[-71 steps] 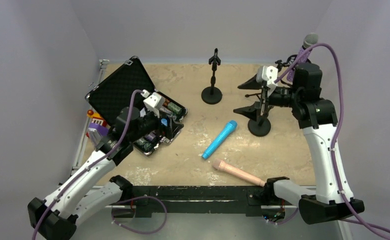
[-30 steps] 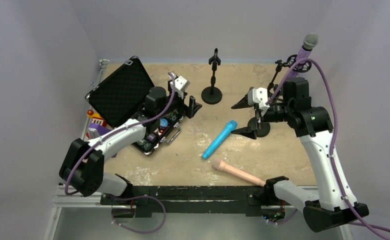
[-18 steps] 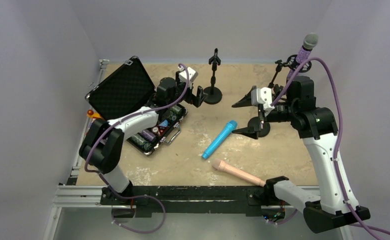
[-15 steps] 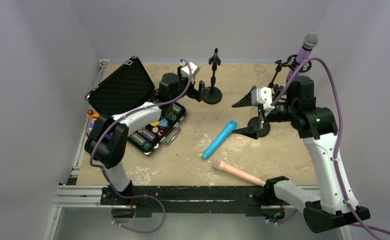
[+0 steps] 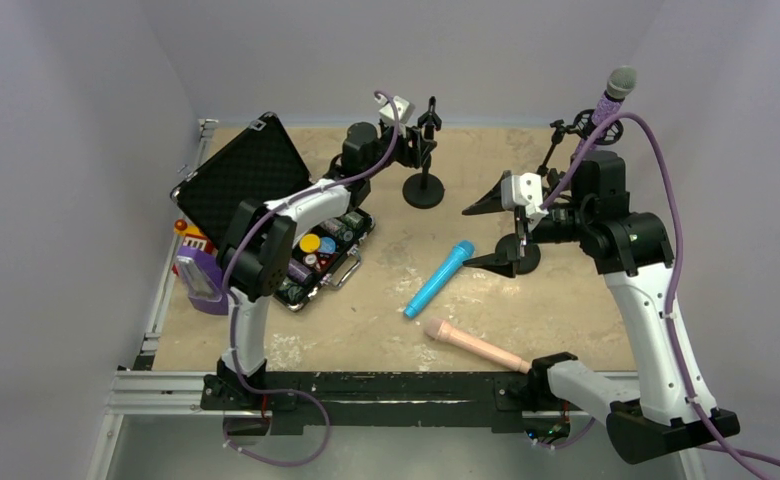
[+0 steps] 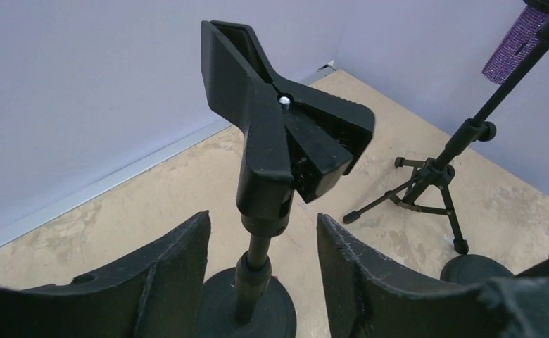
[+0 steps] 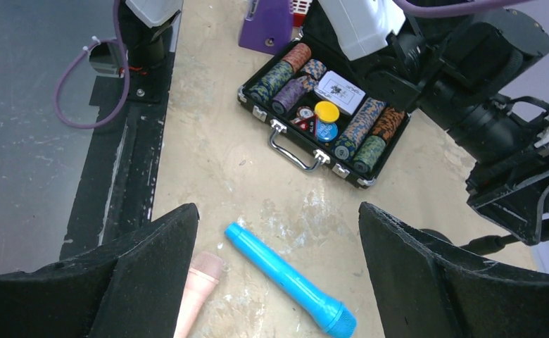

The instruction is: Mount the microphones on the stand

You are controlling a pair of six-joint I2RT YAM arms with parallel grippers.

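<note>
Left claw (image 6: 262,236) sat spread astride the post of the empty stand (image 6: 286,141), apparently to steady it; right claw (image 7: 277,215) hung spread, facing the blue microphone (image 7: 286,278), which next needed gripping.

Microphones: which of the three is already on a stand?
The purple microphone, upright on the tripod stand at the far right. The blue microphone and the pink microphone lie flat on the table.
</note>
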